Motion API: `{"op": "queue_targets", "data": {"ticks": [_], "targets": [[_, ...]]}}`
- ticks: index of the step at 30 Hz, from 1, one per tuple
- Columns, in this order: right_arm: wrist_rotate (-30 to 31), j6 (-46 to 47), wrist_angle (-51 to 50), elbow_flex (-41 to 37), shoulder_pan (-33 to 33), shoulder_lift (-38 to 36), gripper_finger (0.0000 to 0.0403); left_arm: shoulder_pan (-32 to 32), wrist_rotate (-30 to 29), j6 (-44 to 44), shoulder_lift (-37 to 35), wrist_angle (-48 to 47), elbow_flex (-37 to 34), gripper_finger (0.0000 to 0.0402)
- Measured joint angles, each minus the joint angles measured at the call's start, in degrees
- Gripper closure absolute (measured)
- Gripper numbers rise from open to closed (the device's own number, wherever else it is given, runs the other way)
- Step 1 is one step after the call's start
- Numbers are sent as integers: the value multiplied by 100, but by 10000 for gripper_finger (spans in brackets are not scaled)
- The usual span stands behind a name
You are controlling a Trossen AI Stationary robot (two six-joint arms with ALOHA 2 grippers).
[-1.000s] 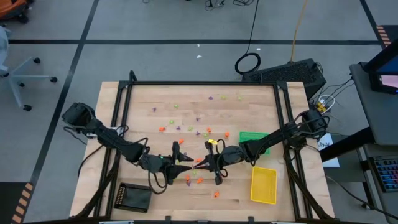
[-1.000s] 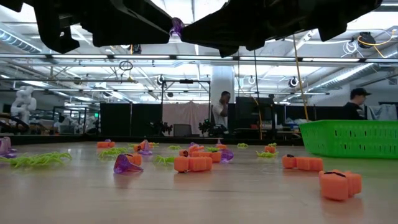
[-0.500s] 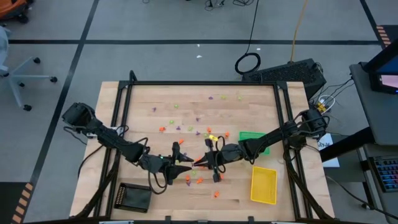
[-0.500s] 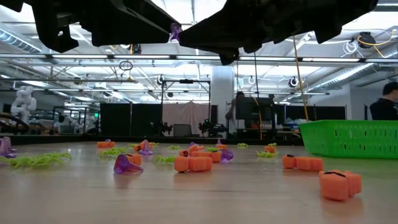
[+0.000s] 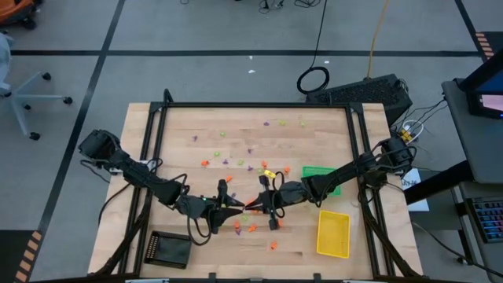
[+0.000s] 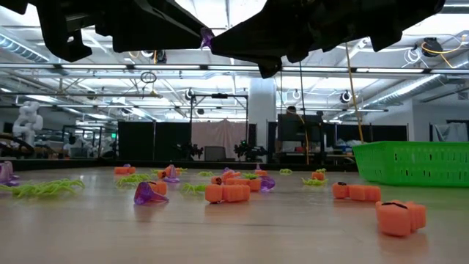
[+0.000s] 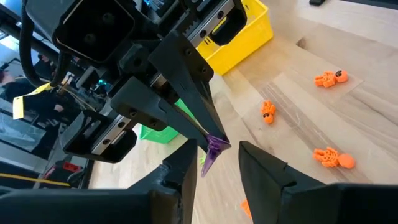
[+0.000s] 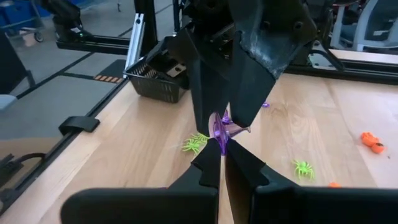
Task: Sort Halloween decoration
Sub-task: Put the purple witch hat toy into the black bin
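Above the table's middle hangs a small purple trinket (image 8: pixel 221 127), also in the low view (image 6: pixel 207 35) and the left wrist view (image 7: pixel 216 148). My right gripper (image 8: pixel 222 163) is shut on it, reaching in from the table's right (image 5: pixel 251 206). My left gripper (image 7: pixel 217 165) faces it from the left (image 5: pixel 240 206). It is open, with one finger on either side of the trinket. Orange, purple and lime green trinkets (image 5: pixel 251 228) lie scattered on the wooden table (image 6: pixel 227 193). My right gripper pinches the purple trinket's end nearest it (image 8: pixel 222 144) between its two fingertips. The fingers come nearly level from the table's right. The trinket is lifted clear, high above the table, and sticks out beyond the tips. My left gripper's fingers (image 7: pixel 186 165) stand close on both sides of it; I cannot tell whether they touch.
A green basket (image 5: pixel 322 177) stands right of the grippers, a yellow tray (image 5: pixel 332 233) at the near right and a black tray (image 5: pixel 170 249) at the near left. Loose trinkets lie under and beyond the arms. A black frame (image 5: pixel 259 104) borders the table.
My right gripper has rolled a little about its own axis with the purple trinket, staying where it was. The trinket stays lifted between the two grippers.
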Motion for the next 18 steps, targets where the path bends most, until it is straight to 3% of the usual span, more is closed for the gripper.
{"op": "queue_targets", "data": {"ticks": [5, 18], "targets": [[-340, 47, 3, 0, -2, 0, 403, 0, 79, -2, 26, -100, 0, 288], [-352, 212, 25, 0, -9, 0, 403, 37, 336, -4, 72, 169, -2, 288]]}}
